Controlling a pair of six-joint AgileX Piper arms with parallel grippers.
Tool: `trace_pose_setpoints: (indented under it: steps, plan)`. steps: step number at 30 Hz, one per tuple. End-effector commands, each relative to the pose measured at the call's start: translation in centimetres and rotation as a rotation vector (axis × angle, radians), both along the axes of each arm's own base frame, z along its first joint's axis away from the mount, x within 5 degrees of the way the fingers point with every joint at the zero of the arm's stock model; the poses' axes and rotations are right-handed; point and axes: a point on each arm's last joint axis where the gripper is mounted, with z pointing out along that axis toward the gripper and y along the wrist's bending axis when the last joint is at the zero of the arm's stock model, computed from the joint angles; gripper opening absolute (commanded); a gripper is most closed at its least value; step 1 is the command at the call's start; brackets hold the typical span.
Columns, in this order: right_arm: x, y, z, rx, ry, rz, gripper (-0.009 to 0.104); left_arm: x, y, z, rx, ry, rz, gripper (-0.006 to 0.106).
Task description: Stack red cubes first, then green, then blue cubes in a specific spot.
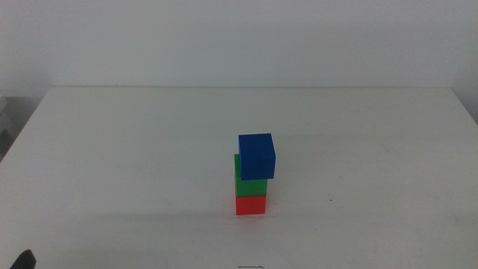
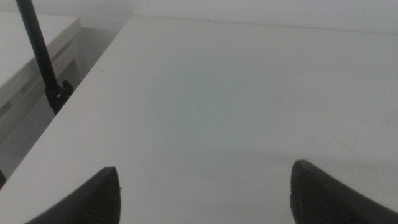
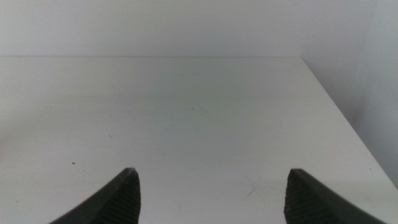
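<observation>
Green cube [image 1: 250, 179] (top face) seemingly hidden beneath blue cube [image 1: 257, 156].

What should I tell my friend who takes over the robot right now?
Left gripper: open, empty, over bare table, away from the stack; a bit of it shows at the middle view's bottom left corner.
Right gripper: open, empty, also over bare table, out of the middle view.
Cubes: red cube on the table, green cube on it, blue cube on top. The blue one sits shifted a little to the right and looks slightly turned.
Done: all three stacked in order, red, green, blue.
Left: nothing to stack; maybe just check that the blue cube stays steady.
</observation>
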Motion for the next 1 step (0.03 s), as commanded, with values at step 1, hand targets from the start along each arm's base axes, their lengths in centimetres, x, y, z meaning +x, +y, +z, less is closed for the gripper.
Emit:
trace_pose_setpoints:
  steps: [1]
  plan:
    - [-0.11,-0.04,1.46,-0.019,-0.121,-0.004,0.059,0.02,-0.04,0.82,-0.019,-0.094,0.000,0.094]
